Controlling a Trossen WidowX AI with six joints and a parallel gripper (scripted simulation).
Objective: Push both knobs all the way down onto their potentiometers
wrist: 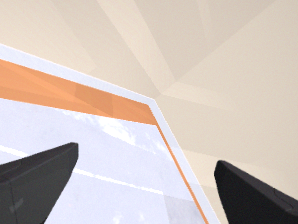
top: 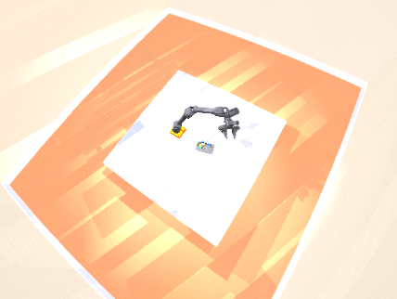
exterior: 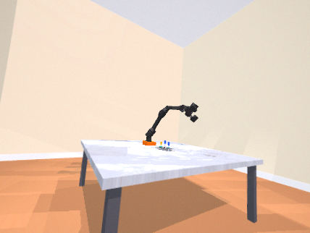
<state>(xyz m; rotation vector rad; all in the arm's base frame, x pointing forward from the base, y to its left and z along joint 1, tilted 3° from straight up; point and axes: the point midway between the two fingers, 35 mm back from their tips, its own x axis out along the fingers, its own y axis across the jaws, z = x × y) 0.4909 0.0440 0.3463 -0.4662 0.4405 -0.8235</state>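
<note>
The circuit board (top: 207, 150) (exterior: 164, 149) lies near the middle of the table, small in the top and exterior views. A yellow knob (top: 200, 146) (exterior: 161, 143) and two blue knobs, one (top: 208, 145) (exterior: 168, 144) at the side and one (top: 202, 142) (exterior: 165, 142) at the back, stand up from it. How far each knob sits down its shaft is too small to tell. My gripper (top: 231, 137) (wrist: 147, 159) is open and empty, well above the table and off to the right of the board. The board is not in the wrist view.
The arm's orange base (top: 177, 132) (exterior: 149, 143) stands on the white table (top: 185, 186) (exterior: 127, 164), left of the board in the top view. The arm reaches high across the table. The wrist view shows the tabletop, its edge, the orange floor (wrist: 90, 97) and the walls.
</note>
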